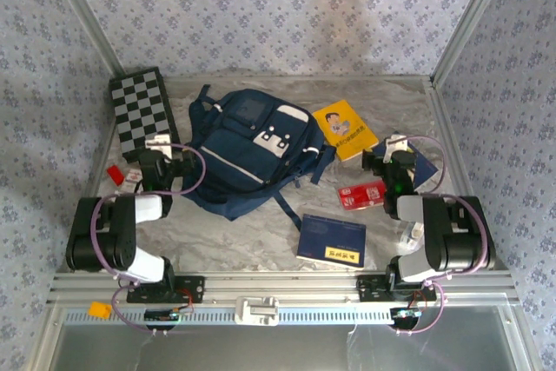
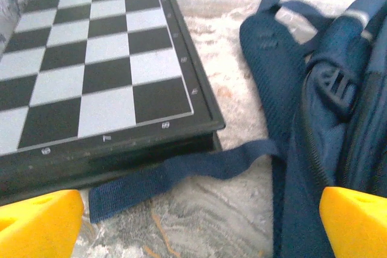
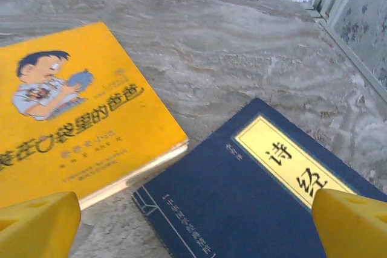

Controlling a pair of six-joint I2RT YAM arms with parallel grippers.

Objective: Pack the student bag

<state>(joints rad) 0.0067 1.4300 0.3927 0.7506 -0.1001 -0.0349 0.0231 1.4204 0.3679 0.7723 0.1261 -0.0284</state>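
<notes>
Student bag [image 1: 252, 149] just right of left pincer [image 2: 199, 225] (jaws wide apart).

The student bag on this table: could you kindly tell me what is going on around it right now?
Two robot arms are set up to pack the student bag, which lies on the table. Nothing is held yet. The left claw is open beside the bag, with the chessboard on its other side. The right claw is open over a dark blue book lying next to a yellow book. A second blue book and a red packet lie outside the bag.
</notes>
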